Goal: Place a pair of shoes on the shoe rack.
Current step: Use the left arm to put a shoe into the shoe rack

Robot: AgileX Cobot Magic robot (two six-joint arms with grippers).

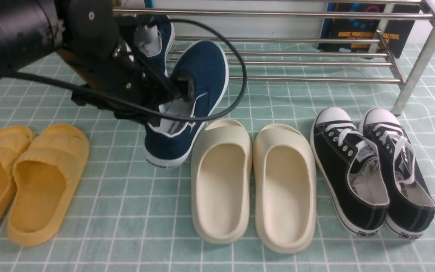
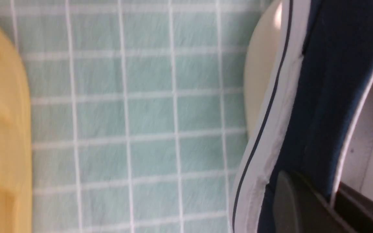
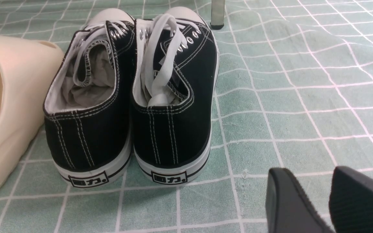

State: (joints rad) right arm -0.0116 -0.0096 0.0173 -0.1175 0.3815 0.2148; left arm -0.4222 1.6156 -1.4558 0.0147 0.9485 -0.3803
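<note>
At the upper left of the front view, your left gripper had its fingers pinched on the side of one navy slip-on. The other navy slip-on was behind it, by the shoe rack. Your right gripper's fingers stood slightly apart at the lower right of its wrist view.

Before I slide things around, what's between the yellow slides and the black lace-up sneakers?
The cream slides, on the cloth, front view; a navy-blue slip-on shoe hangs beyond.
</note>
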